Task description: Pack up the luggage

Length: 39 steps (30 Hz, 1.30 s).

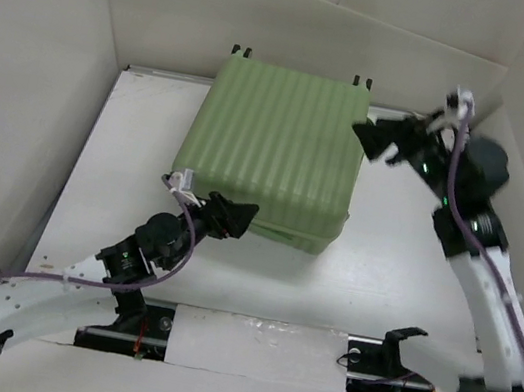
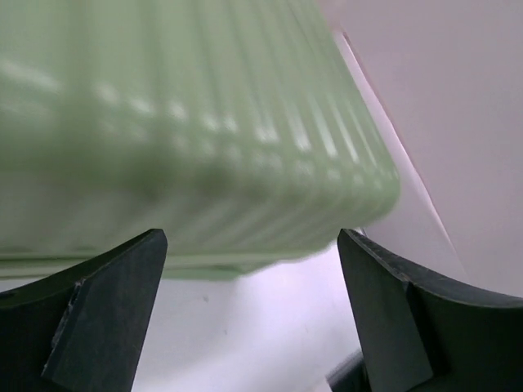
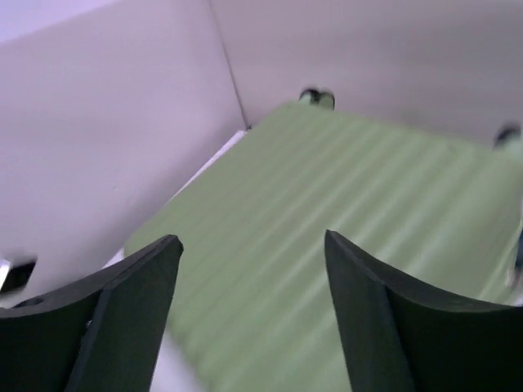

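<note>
Left gripper (image 1: 243,218), right gripper (image 1: 364,141) both agape; flat luggage (image 1: 271,142), wheels (image 1: 242,51) toward far wall (image 1: 303,21).

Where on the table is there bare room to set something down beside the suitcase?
Bare table lies right of the suitcase, up to the right arm, and in a strip between the suitcase and the left wall. The near-left corner is crowded by the left gripper; the wheels sit close against the back wall.
</note>
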{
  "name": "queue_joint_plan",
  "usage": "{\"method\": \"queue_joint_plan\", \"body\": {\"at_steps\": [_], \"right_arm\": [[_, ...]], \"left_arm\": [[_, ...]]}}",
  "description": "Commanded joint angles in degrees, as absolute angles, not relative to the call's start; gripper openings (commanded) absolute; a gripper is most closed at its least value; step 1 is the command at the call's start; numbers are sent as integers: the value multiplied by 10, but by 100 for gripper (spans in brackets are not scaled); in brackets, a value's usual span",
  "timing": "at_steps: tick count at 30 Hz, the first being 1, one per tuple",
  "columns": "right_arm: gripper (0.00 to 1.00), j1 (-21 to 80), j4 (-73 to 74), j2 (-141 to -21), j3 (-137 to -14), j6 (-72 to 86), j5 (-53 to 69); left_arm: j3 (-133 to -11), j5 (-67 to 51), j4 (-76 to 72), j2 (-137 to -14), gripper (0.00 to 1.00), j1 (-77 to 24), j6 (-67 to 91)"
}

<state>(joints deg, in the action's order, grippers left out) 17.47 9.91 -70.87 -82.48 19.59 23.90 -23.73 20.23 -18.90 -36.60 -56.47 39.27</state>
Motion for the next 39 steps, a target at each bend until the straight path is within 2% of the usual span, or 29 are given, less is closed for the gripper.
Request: {"method": "queue_joint_plan", "body": {"at_steps": [1,3,4,5,8,11,14,18,19,22,24,27,32,33,34,36,37,38,39], "right_arm": [[73,162,-2,-554,-597,252,178],[44,139,-34,-488,-458,275,150],[22,131,-34,-437,-422,282,139],[14,116,-34,-418,-362,301,139],[6,104,-34,-360,-294,314,156],[7,92,-17,-306,-227,337,100],[15,70,5,-300,-200,347,73],[56,50,-53,-431,-200,347,134],[59,45,-80,-459,-200,347,162],[62,45,-211,-544,-183,353,256],[61,51,-323,-577,-168,366,281],[61,40,-439,-621,-143,392,338],[62,40,-438,-627,-141,392,367],[62,35,-430,-614,-141,392,367],[62,35,-409,-605,-141,392,360],[63,30,-382,-570,-141,386,346],[63,30,-335,-555,-141,374,339],[63,24,-307,-541,-148,367,316],[64,24,-263,-514,-154,353,310]], "left_arm": [[-276,330,-102,-328,84,-543,382],[-295,362,-74,-328,87,-513,395],[-302,371,-65,-328,89,-505,404],[-315,390,-44,-328,90,-499,415],[-338,415,-12,-328,92,-499,440],[-363,460,59,-303,94,-499,469],[-352,492,98,-280,95,-499,500],[-346,522,150,-293,96,-499,547],[-359,534,165,-300,98,-499,561],[-380,565,151,-305,99,-499,551],[-424,565,73,-322,99,-499,478],[-555,540,48,-395,99,-499,419],[-803,401,57,-567,99,-499,311],[-914,401,81,-604,99,-499,298],[-965,363,120,-677,99,-484,291],[-1053,280,186,-731,99,-420,321],[-1041,156,177,-741,99,-337,350],[-1001,109,164,-723,99,-290,372],[-892,76,124,-667,99,-233,399]]}}
